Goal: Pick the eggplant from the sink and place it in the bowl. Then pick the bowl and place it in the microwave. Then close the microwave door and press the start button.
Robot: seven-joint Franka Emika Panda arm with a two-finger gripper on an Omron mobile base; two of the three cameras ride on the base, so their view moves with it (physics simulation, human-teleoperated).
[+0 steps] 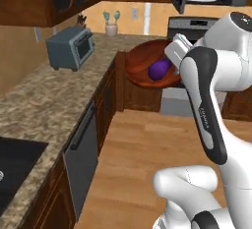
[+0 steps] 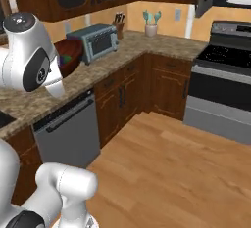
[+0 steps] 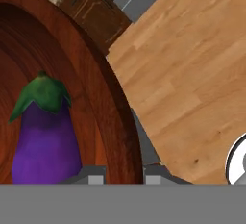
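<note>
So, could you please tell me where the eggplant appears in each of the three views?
Left base view: the eggplant lies in the bowl, upper middle, beside the arm.
Right base view: a sliver in the bowl, upper left, behind the arm.
Hand view: lower left.
Shared landmark: the bowl's rim.

Bowl (image 3: 113,107): reddish-brown with wood grain. Eggplant (image 3: 44,146): glossy purple, green cap. Surface (image 1: 44,100): speckled tan-brown stone; toaster oven (image 1: 70,47): blue-grey; floor (image 1: 147,149): light wooden planks; cabinets (image 2: 169,82): dark brown.
</note>
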